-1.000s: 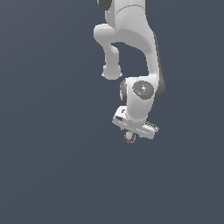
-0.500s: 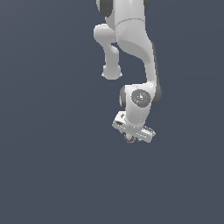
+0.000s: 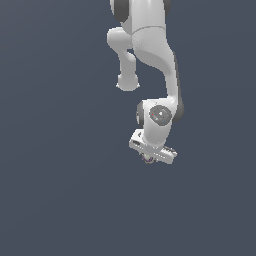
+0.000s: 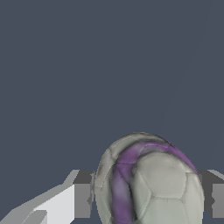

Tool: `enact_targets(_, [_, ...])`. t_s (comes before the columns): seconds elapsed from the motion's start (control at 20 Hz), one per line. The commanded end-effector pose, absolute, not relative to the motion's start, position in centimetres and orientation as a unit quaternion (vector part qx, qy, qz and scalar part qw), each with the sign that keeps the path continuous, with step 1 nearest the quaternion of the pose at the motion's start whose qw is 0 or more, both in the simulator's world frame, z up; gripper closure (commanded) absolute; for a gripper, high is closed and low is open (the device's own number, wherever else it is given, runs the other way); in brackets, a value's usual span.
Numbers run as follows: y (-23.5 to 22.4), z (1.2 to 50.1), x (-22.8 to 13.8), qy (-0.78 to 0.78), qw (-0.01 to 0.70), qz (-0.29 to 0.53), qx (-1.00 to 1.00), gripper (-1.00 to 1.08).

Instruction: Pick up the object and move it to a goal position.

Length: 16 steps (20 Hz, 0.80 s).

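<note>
Gripper (image 4: 144, 197) clenched on the object (image 4: 151, 183) — a round, purple-banded ball seated between both pads (image 4: 83, 199) — whose curved surface could roll or slip free during transport to the goal.

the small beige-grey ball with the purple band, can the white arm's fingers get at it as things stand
Probably yes: the small beige-grey ball with the purple band already sits between the grey fingers, seemingly touching both, nothing else in the way. In the exterior view it peeks from under the gripper.

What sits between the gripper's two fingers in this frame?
The ball, beige-grey with a purple band, fills the gap between the fingers of the gripper, as the wrist view shows.
</note>
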<state>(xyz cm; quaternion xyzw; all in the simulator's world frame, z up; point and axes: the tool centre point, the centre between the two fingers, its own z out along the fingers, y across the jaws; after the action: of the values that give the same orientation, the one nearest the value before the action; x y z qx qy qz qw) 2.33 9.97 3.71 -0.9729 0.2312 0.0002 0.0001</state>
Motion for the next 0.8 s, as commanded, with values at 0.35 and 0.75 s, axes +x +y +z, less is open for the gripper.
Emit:
enact_targets(0.35, [9.9,3.8,2.3,0.232,0.000,0.000,-0.973,1.08])
enact_targets(0.75, [9.0,5.9,1.7,0.231,0.000,0.000,-0.973,1.08])
